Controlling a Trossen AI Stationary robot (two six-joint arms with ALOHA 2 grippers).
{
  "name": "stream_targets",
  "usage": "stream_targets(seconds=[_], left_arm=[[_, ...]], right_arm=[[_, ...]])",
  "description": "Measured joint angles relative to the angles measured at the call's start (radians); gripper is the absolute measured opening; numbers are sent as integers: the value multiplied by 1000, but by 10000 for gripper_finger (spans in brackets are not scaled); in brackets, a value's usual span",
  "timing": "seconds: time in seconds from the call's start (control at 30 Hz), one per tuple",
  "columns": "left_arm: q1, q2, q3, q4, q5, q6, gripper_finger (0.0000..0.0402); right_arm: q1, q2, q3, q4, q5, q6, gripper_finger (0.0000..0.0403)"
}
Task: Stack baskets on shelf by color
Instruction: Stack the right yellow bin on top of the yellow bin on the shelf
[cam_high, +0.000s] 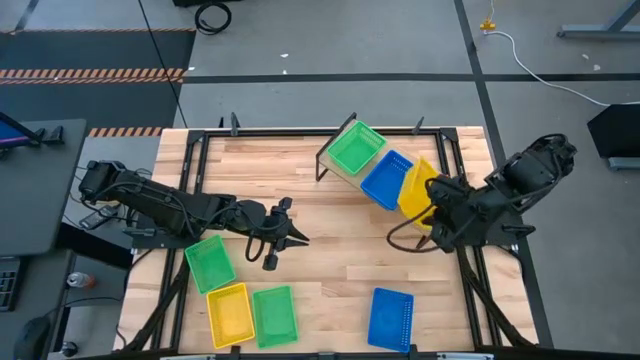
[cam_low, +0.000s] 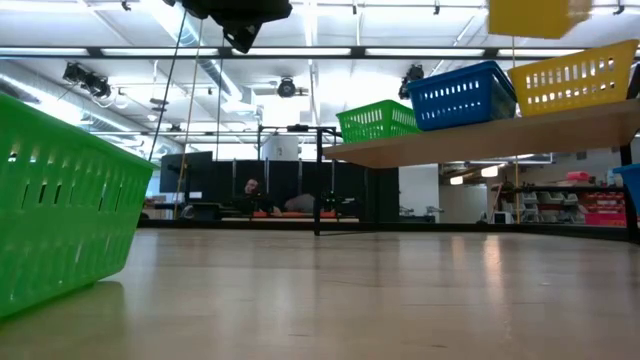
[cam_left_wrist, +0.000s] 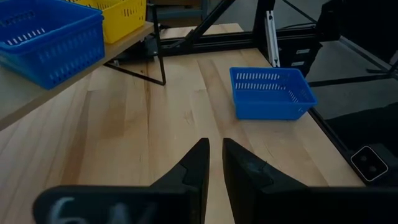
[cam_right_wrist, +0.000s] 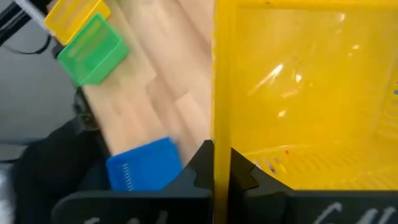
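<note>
The shelf (cam_high: 330, 150) stands at the table's far side and carries a green basket (cam_high: 355, 150), a blue basket (cam_high: 385, 178) and a yellow basket (cam_low: 575, 75) in a row. My right gripper (cam_high: 432, 205) is shut on a second yellow basket (cam_low: 540, 15), which hangs above the shelf's yellow one. My left gripper (cam_high: 285, 238) hovers over the table's middle left. Its fingers (cam_left_wrist: 199, 168) stand a narrow gap apart with nothing between them. On the table near the front lie a green basket (cam_high: 210, 263), a yellow basket (cam_high: 228, 313), a green basket (cam_high: 274, 315) and a blue basket (cam_high: 391, 318). My right gripper pinches one side wall of the yellow basket at its rim (cam_right_wrist: 221, 134), one finger outside the wall and one inside the basket. The fingers slant down from the table's right side. The basket is lifted clear, above the yellow basket on the shelf.
Black frame rails (cam_high: 470, 200) run along the table's edges. Bare wood lies open in the table's middle (cam_high: 340, 250). In the low view a green basket (cam_low: 60, 200) sits close to the camera at the left, and a person shows far off in the room behind the table.
</note>
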Motion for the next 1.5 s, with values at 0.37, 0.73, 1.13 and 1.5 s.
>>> stream_targets(seconds=[0.37, 0.73, 1.13, 1.5], left_arm=[[0, 0, 0, -7, 0, 0, 52], [0, 0, 0, -14, 0, -1, 52], [0, 0, 0, -15, 0, -2, 52], [0, 0, 0, -15, 0, -2, 52]], right_arm=[[-82, 13, -23, 0, -43, -67, 9], [-91, -53, -163, 0, -185, -52, 9], [-91, -189, -277, 0, -172, 20, 9], [-91, -217, -311, 0, -183, 5, 9]])
